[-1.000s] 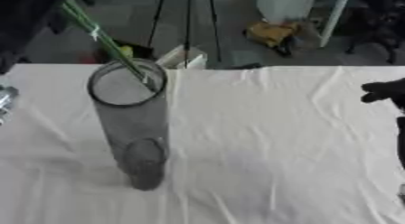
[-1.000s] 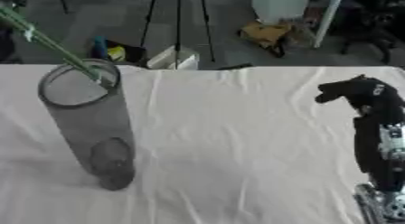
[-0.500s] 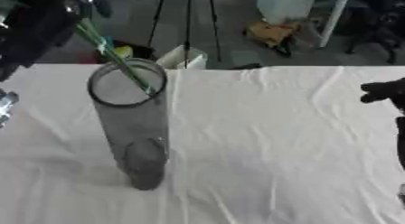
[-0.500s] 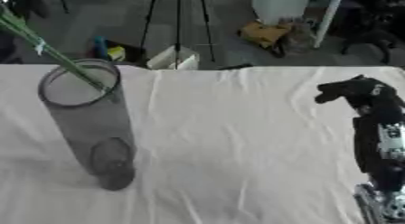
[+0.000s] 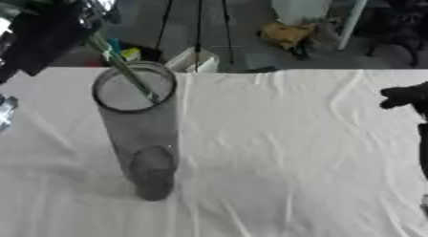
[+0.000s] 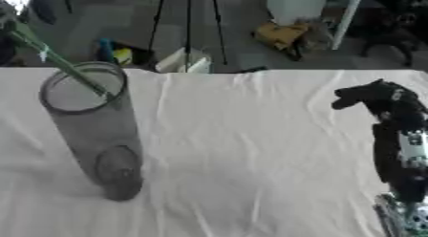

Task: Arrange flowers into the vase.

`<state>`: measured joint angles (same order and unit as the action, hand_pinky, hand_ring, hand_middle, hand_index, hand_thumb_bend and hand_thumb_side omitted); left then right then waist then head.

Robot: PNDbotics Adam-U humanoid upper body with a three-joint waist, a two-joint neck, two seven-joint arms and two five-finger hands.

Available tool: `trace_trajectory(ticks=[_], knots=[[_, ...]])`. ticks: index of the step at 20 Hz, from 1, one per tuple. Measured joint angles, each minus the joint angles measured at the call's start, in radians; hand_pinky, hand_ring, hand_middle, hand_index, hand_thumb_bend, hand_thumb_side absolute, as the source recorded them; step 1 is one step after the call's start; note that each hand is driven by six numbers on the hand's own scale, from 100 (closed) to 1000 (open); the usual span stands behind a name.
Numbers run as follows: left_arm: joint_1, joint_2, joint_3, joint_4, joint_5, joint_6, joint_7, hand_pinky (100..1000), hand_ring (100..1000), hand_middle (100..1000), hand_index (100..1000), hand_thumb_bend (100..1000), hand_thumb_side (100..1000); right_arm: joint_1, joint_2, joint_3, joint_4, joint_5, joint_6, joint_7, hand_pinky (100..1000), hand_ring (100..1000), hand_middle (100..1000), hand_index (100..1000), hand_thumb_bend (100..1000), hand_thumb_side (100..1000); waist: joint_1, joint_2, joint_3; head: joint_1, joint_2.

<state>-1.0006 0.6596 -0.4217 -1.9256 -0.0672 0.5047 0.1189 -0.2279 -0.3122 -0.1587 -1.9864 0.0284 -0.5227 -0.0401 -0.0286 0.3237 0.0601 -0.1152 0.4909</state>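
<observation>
Stem (image 5: 125, 71) is the thing to watch: green, thin, long axis slanting from upper left down to lower right, lower end already inside the mouth of the vase (image 5: 142, 131) and resting against the inner wall on the near-right side of the rim. Vase is a tall clear cylinder standing upright on the white tablecloth (image 5: 284, 150), left of centre.

Upper end of the stem runs up and left into the left hand (image 5: 46, 33), which sits above and left of the vase at the top-left corner. It's a dark blur there; cannot tell how its fingers are set on the stem, and no bloom can be made out.

Judgement: the stem lies below and to the right of that hand, so the drop-in goes along the slant, down and right into the tube. Left hand is the near one by far.

Right hand (image 6: 376, 97) hangs well apart at the right edge, over the cloth, fingers curled in, holding nothing. Not positioned to help.

Risk: the stem levering on the rim could tip the tall vase.
</observation>
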Motion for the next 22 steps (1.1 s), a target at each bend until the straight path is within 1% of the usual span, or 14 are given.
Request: trace_trajectory(ticks=[2,3,5,7,11,12,13,16,17,18,19,22], knots=[[0.000,0.000,0.000,0.000,-0.009,-0.003,-0.003,213,371,496,435,100,857,0.000,0.000,0.000,0.000,0.000,0.000,0.000,677,528,492,670,100,1000,0.000,0.000,0.000,0.000,0.000],[0.000,0.000,0.000,0.000,-0.014,-0.004,-0.005,218,384,504,435,100,856,0.000,0.000,0.000,0.000,0.000,0.000,0.000,677,528,492,670,100,1000,0.000,0.000,0.000,0.000,0.000],[0.000,0.000,0.000,0.002,-0.024,-0.007,-0.015,251,449,554,435,100,865,0.000,0.000,0.000,0.000,0.000,0.000,0.000,677,529,492,670,100,1000,0.000,0.000,0.000,0.000,0.001],[0.000,0.000,0.000,0.007,-0.036,-0.010,-0.031,274,481,584,435,100,870,0.000,0.000,0.000,0.000,0.000,0.001,-0.002,678,528,490,668,100,1000,0.000,0.000,-0.001,0.000,0.001],[0.000,0.000,0.000,0.012,-0.052,-0.011,-0.068,298,506,603,470,100,883,0.000,0.000,0.000,0.000,0.000,0.002,-0.003,678,528,490,669,100,1000,0.000,0.000,-0.001,0.000,0.002],[0.000,0.000,0.000,0.013,-0.054,-0.010,-0.077,304,514,612,498,100,888,0.000,0.000,0.000,0.000,0.000,0.003,-0.003,678,528,489,668,100,1000,0.000,0.000,-0.002,0.000,0.002],[0.000,0.000,0.000,0.013,-0.057,-0.008,-0.087,304,514,612,498,100,888,0.000,0.000,0.000,0.000,0.000,0.004,-0.004,678,528,489,668,100,1000,0.000,0.000,-0.002,0.000,0.002],[0.000,0.000,0.000,0.015,-0.063,-0.003,-0.113,312,525,625,575,100,896,0.000,0.000,0.000,0.000,0.000,0.004,-0.005,679,527,488,668,100,1000,0.000,0.003,-0.003,0.001,0.002],[0.000,0.000,0.000,0.017,-0.065,-0.001,-0.121,313,525,625,579,100,896,0.000,0.000,0.000,0.000,0.000,0.004,-0.005,679,527,488,668,100,1000,0.000,0.004,-0.003,0.001,0.002],[0.001,0.000,0.000,0.019,-0.066,0.001,-0.129,315,529,631,609,100,903,0.000,0.000,0.000,0.000,0.000,0.004,-0.005,679,526,488,668,100,1000,0.000,0.004,-0.003,0.002,0.002],[0.001,0.000,0.000,0.019,-0.066,0.004,-0.137,316,530,632,616,100,904,0.000,0.000,0.000,0.000,0.001,0.004,-0.004,679,526,488,668,100,1000,0.000,0.005,-0.003,0.002,0.001],[0.001,0.000,0.000,0.020,-0.067,0.010,-0.159,336,557,665,699,100,922,-0.001,0.001,0.001,0.000,0.003,0.005,-0.003,680,526,487,668,100,1000,0.000,0.009,-0.004,0.002,0.001]])
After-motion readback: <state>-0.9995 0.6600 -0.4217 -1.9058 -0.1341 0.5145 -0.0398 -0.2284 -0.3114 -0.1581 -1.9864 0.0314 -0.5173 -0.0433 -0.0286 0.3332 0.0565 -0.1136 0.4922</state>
